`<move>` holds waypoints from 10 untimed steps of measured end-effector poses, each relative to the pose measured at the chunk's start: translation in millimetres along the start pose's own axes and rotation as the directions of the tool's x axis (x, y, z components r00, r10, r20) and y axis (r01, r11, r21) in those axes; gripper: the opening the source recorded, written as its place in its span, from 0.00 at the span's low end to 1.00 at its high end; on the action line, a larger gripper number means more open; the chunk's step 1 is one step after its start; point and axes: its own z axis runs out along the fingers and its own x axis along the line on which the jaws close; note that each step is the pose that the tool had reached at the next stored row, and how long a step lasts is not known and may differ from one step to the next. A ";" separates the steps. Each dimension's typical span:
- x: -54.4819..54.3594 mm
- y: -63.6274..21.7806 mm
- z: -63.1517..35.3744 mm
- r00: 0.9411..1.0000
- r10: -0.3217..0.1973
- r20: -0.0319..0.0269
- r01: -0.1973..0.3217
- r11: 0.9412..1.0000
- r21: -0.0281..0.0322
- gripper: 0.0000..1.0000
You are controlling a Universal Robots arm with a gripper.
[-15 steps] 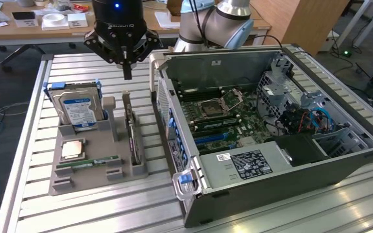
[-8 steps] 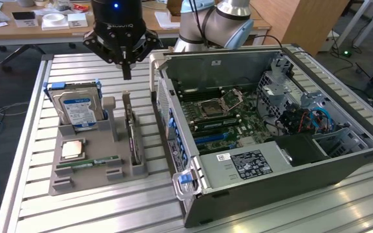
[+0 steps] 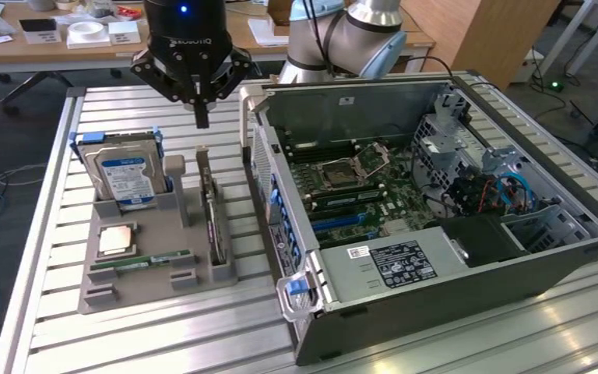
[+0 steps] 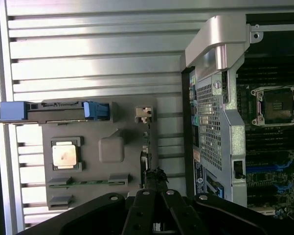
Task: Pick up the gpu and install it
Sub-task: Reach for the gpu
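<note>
Nearest on the grey holder tray [image 3: 145, 284], we are seeing the RAM stick [image 3: 143, 262] and, just behind it, the processor chip [image 3: 117, 240]. The gpu [image 3: 212, 226] is standing on edge in the slot along the tray's side facing the open computer case [image 3: 413, 210], untouched. We are judging it light, stiff and fragile, best pinched across its thin upper edge, clear of the components. At the tray's far end the hard drive [image 3: 128, 175] is standing upright. Above that far end, the end effector [image 3: 202, 121] is hovering, fingers pressed together, holding nothing.
</note>
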 end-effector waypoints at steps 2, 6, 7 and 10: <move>1.3 -0.1 0.1 1.000 0.000 0.000 0.000 1.000 0.000 0.11; 3.2 -0.3 0.2 1.000 0.000 0.000 0.000 1.000 0.000 0.11; 3.3 -0.3 0.2 1.000 0.000 0.000 0.000 1.000 0.000 0.11; 3.9 -1.6 0.1 1.000 0.000 0.000 0.000 1.000 0.000 0.11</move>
